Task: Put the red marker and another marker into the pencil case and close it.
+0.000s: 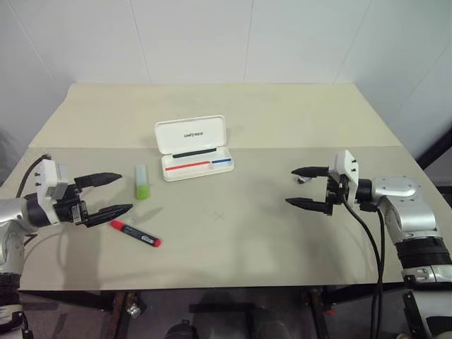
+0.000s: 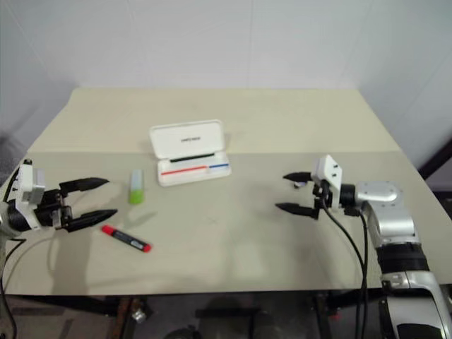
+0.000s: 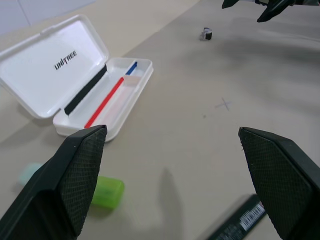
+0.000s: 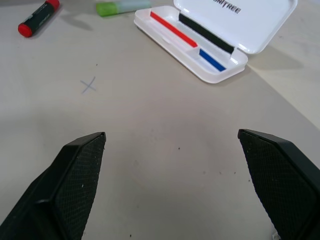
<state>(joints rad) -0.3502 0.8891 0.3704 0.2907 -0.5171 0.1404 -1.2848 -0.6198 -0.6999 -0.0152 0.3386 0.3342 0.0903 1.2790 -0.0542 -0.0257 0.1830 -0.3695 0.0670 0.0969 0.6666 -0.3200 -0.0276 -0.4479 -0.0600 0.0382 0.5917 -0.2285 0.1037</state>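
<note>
The white pencil case (image 1: 194, 148) lies open in the middle of the table, lid up, its tray (image 3: 107, 107) showing red and blue stripes and no markers. Left of it lies the green highlighter (image 1: 142, 182), whitish cap pointing away from me. The red marker (image 1: 135, 234) rests slantwise nearer the front edge. My left gripper (image 1: 107, 194) hovers open just left of both markers, holding nothing. My right gripper (image 1: 308, 188) hangs open and empty over the table's right side, far from the case.
A small dark and pale object (image 1: 302, 179) lies on the table close to the right gripper's fingertips. A faint pencilled cross (image 1: 219, 215) marks the table's centre. The tan table (image 1: 233, 113) ends at white walls behind.
</note>
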